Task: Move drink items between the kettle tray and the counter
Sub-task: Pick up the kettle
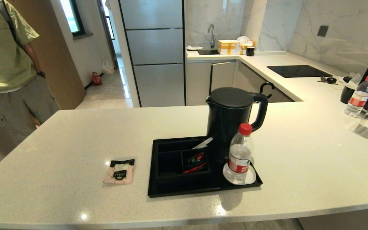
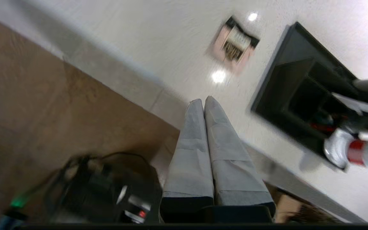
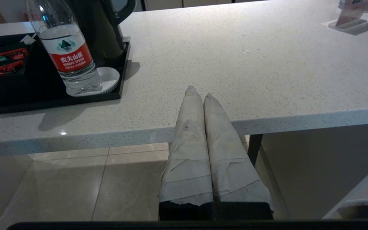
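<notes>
Sachet: we see the pale pink sachet (image 1: 119, 171) with its black band lying flat on the surface (image 1: 75, 143), left of centre in the head view and just beside the tray's left rim, not touching it.
Tray: the black kettle tray (image 1: 184, 188) sits at centre frame, its divided compartments at the left end, with red packets (image 1: 196, 161) in one of them.
Kettle: the matte black kettle (image 1: 230, 121) stands upright at the tray's back right, its loop handle turned to the right.
Bottle: a red-capped water bottle (image 1: 240, 156) stands on the white coaster (image 1: 249, 177) at the tray's front right, in front of the kettle.
Left hand: in its wrist view we find the left hand (image 2: 204, 101) with its wrapped fingers pressed together and gripping nothing, out over the floor just off the surface's edge, sachet and tray beyond it.
Right hand: the right hand (image 3: 200, 92) has its fingers closed tight on nothing, low by the surface's front edge, to the right of the tray.
Far right: a second bottle (image 1: 358, 96) stands at the right edge.
</notes>
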